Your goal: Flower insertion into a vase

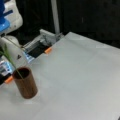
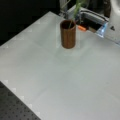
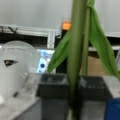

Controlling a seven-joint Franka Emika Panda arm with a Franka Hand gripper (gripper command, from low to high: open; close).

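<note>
The vase is a dark brown wood-grain cylinder standing upright on the grey table at a front view's lower left; it also shows as the vase near a front view's top middle. A green flower stem leans up and out of its mouth, its lower end inside the rim, as the stem confirms. In the wrist view the stem with long leaves runs between the two dark fingers of my gripper, which is shut on it. The fingers do not show in either front view.
The grey table stretches wide beside the vase. Orange tabs and a metal frame line its edge behind the vase. The white arm base stands nearby. A black perforated board borders the table.
</note>
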